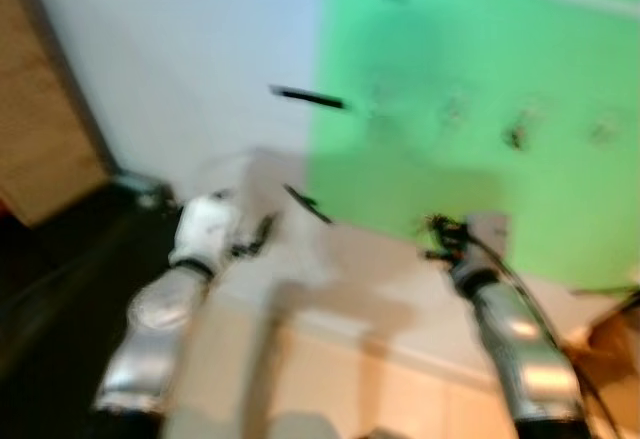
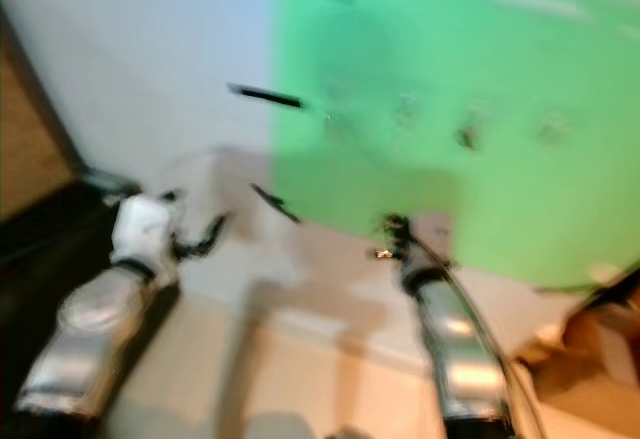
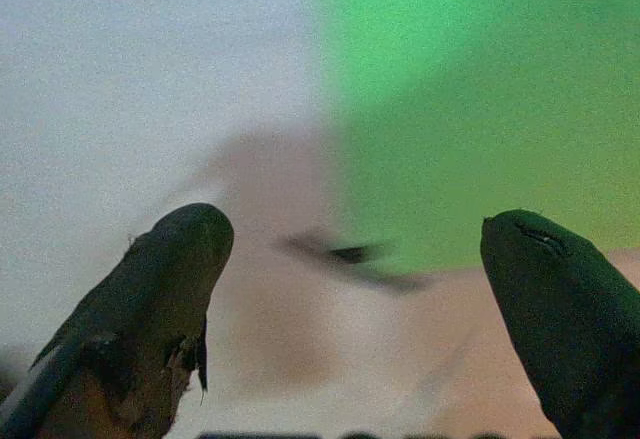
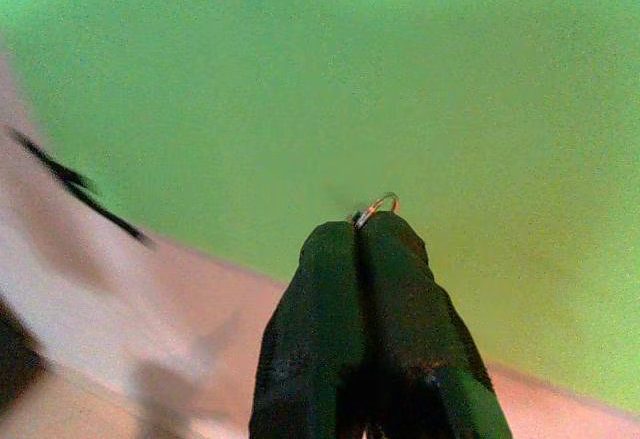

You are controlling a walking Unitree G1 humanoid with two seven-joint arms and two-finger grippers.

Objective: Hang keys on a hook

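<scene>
The head views are blurred, showing both arms raised toward a green panel (image 1: pixel 480 79) with faint hooks (image 1: pixel 516 135); the right wrist view gives the detail: the right gripper (image 4: pixel 366 229) is pinched together on a key ring (image 4: pixel 378 203) peeking past its tips; the left gripper (image 3: pixel 350 249) is spread wide, holding nothing.

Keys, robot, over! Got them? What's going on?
Right gripper shut on key ring, raised toward green panel. Left gripper open, holding nothing. Hooks blurred on panel. Nothing seen between.
</scene>
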